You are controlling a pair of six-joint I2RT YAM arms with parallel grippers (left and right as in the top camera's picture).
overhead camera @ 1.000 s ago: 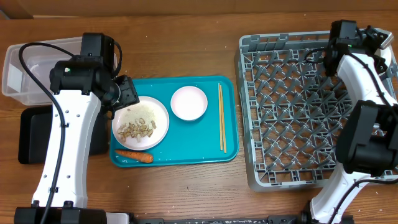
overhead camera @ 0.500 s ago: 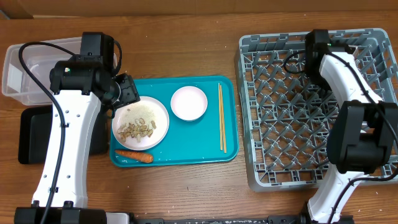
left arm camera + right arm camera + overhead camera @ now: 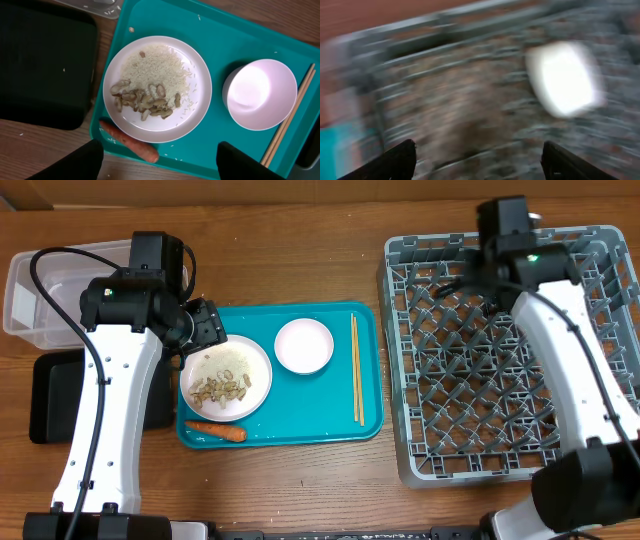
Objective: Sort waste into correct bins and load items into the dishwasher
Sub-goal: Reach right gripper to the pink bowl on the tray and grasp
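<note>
A white plate (image 3: 227, 377) with rice and beige food scraps (image 3: 145, 97) sits on the left of the teal tray (image 3: 300, 425). An orange carrot (image 3: 129, 141) lies at the plate's near edge. A white bowl (image 3: 261, 94) and wooden chopsticks (image 3: 356, 370) lie further right. My left gripper (image 3: 160, 167) hangs open above the plate's edge and the carrot, holding nothing. My right gripper (image 3: 480, 160) is open and empty over the back of the grey dish rack (image 3: 500, 390), in a blurred view. A blurred white thing (image 3: 565, 77) lies in the rack.
The clear tub (image 3: 40, 295) stands at the far left. The shallow black tray (image 3: 45, 65) lies just in front of it, beside the teal tray. My right arm (image 3: 530, 270) reaches over the rack's back left part.
My right arm has swung left along the back of the rack and its gripper has gone from shut to open. My left gripper has widened a little, and its arm has stayed put.
</note>
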